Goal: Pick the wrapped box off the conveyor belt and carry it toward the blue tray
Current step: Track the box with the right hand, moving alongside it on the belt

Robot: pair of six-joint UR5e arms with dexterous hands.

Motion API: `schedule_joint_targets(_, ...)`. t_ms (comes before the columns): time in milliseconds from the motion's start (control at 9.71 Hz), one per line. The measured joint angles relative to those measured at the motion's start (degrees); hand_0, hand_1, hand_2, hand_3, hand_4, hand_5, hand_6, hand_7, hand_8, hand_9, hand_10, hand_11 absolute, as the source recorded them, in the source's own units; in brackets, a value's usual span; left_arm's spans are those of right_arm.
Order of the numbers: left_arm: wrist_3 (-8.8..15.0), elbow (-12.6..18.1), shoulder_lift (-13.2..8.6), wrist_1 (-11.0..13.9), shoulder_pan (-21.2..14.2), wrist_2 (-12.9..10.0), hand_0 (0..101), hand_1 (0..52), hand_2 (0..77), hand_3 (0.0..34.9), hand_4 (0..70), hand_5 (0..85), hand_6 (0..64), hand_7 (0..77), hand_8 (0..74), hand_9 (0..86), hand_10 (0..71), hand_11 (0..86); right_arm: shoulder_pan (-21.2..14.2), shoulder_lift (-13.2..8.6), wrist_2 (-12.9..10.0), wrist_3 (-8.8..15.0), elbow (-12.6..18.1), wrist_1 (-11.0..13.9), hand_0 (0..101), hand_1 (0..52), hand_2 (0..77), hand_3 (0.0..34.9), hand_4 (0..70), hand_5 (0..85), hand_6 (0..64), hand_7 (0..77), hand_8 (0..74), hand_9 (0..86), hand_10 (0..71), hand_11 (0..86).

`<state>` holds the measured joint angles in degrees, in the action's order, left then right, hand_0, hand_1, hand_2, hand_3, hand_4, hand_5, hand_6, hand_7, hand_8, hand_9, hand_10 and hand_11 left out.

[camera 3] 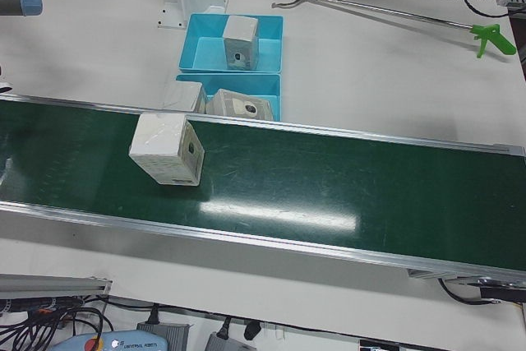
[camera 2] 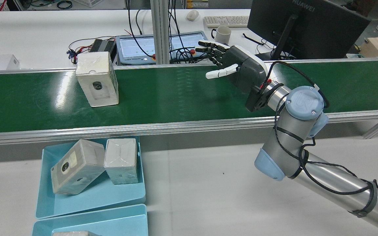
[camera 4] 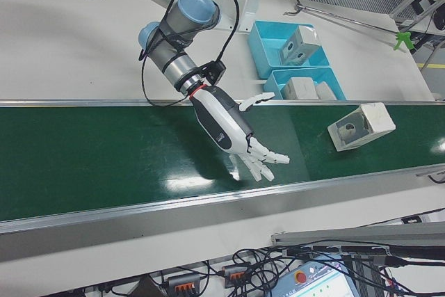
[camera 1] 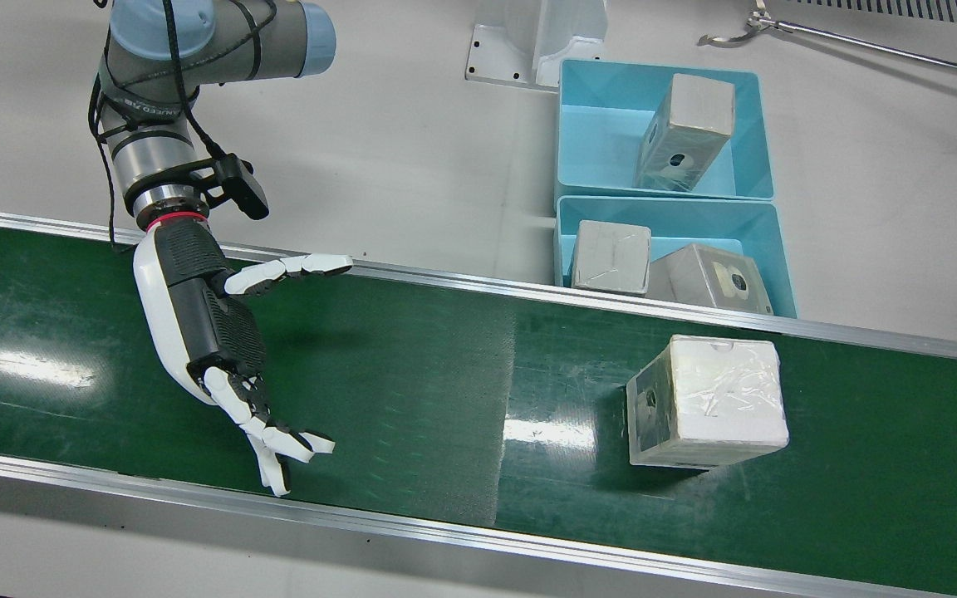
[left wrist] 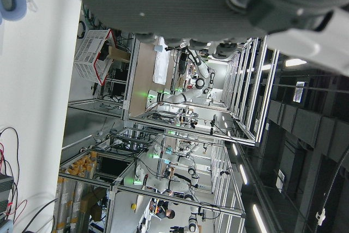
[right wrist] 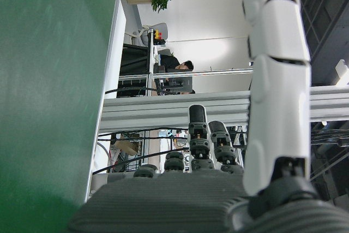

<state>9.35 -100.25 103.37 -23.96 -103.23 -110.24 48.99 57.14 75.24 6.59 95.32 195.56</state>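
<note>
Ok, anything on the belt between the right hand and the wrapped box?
No. In the front view only bare green belt separates the open right hand from the wrapped box; the rear view agrees.

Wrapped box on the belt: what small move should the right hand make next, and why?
Probably slide the right hand along the conveyor belt toward the wrapped box. The hand is open and holds nothing, hovering over bare belt well short of the box, which sits alone just in front of the blue tray.
</note>
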Motion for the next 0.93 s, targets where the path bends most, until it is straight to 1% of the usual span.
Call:
schedule_joint_targets(103,0.0,0.0,0.0,0.0,0.0,0.0,0,0.0,1.1,0.0,0.0,1.1,0.5,0.5,0.5,0.0,0.0,0.5,0.0,0.0,0.0,0.0,0.0,0.0,48,15.8,13.6,1.9,10.9,13.6,7.1,20.7,2.2,6.0,0.0,1.1)
schedule_joint_targets(206,0.0,0.0,0.0,0.0,0.0,0.0,0,0.0,1.1,0.0,0.5,1.1,0.5,0.5,0.5,0.5,0.5,0.5,-0.1,0.0,0.0,0.0,-0.1,0.0,48,15.8,13.6,1.9,6.5,14.2,7.1,21.3,2.2,6.0,0.0,1.1)
schedule_joint_targets(309,0.0,0.0,0.0,0.0,0.0,0.0,0,0.0,1.1,0.0,0.5,1.1,0.5,0.5,0.5,0.5,0.5,0.5,-0.3,0.0,-0.1,0.0,-0.1,0.0,48,15.8,13.6,1.9,6.5,14.2,7.1,21.3,2.2,6.0,0.0,1.1)
schedule_joint_targets(412,0.0,0.0,0.0,0.0,0.0,0.0,0,0.0,0.5,0.0,0.5,1.1,0.5,0.5,0.5,0.0,0.5,0.5,-0.4,0.0,-0.1,0.0,-0.1,0.0,48,15.3,13.6,1.9,9.3,14.2,7.1,21.3,2.2,5.4,0.0,1.1)
schedule_joint_targets(721,0.0,0.0,0.0,0.0,0.0,0.0,0,0.0,1.1,0.0,0.5,1.1,0.5,0.5,0.5,0.0,0.0,0.5,-1.2,0.1,-0.1,0.3,-0.2,0.0,48,14.7,13.6,1.9,10.4,14.2,7.1,21.8,2.2,4.9,0.0,1.1)
schedule_joint_targets(926,0.0,0.0,0.0,0.0,0.0,0.0,0,0.0,1.1,0.0,0.5,1.1,0.5,0.5,0.5,0.0,0.5,0.5,-1.4,0.1,-0.2,0.4,-0.3,0.0,48,15.3,13.6,1.8,10.4,14.2,7.1,22.4,2.2,4.9,0.0,1.1)
